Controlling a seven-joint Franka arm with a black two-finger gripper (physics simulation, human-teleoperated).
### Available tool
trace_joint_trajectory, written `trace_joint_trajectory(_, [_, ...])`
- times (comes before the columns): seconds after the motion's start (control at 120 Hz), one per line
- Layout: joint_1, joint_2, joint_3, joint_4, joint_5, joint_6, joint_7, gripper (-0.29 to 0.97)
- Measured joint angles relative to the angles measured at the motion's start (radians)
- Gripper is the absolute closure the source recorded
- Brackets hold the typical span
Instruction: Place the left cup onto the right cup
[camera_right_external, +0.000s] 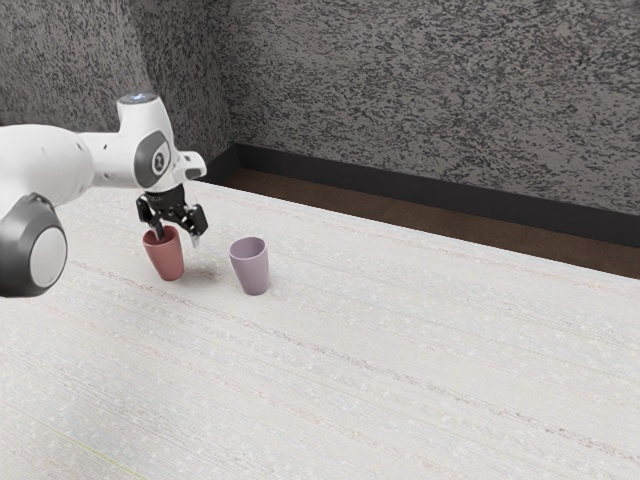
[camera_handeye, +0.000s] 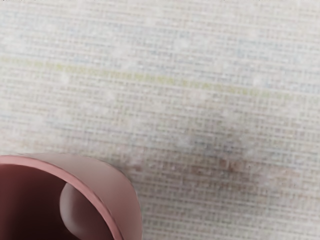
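Wide pale bench (camera_right_external: 400, 380), plenty of room to work, and the white arm (camera_right_external: 60, 165) reaches in from the exterior view's left. Two cups stand upright and near each other but not touching: the red cup (camera_right_external: 165, 258) at the exterior view's left, the one to move, and the purple cup (camera_right_external: 249, 268) to its right, the target. The gripper (camera_right_external: 176, 235) sits right at the red cup's rim, fingers spread and not clamped. One finger looks dipped inside the mouth, the other outside the wall facing the purple cup. In the wrist view the red cup's rim (camera_handeye: 115, 195) curves just under the hand. A good pinch needs that wall centred between the fingers, a slightly deeper reach and a gentle squeeze, so the cup doesn't tip or skid. Then a straight lift before crossing over.
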Motion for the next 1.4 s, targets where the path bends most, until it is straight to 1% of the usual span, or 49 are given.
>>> trace_joint_trajectory(0.175, [0.000, 0.011, 0.000, 0.000, 0.000, 0.012, 0.000, 0.00])
trace_joint_trajectory(0.242, [0.000, 0.013, 0.000, -0.001, -0.001, 0.015, 0.000, 0.04])
trace_joint_trajectory(0.308, [0.000, 0.014, 0.000, -0.002, -0.002, 0.017, 0.000, 0.12])
trace_joint_trajectory(0.533, [0.001, 0.021, 0.000, -0.007, -0.004, 0.020, 0.001, 0.54])
trace_joint_trajectory(0.608, [0.006, 0.021, 0.000, -0.009, -0.004, 0.020, 0.001, 0.63])
trace_joint_trajectory(0.7, [0.011, 0.021, 0.000, -0.010, -0.004, 0.021, 0.001, 0.69])
trace_joint_trajectory(0.917, [0.012, 0.021, 0.000, -0.010, -0.001, 0.021, -0.001, 0.76])
trace_joint_trajectory(1.192, [0.012, 0.009, 0.001, -0.011, 0.006, 0.023, -0.009, 0.78])
trace_joint_trajectory(1.4, [0.012, -0.026, 0.001, -0.020, 0.015, 0.018, -0.014, 0.78])
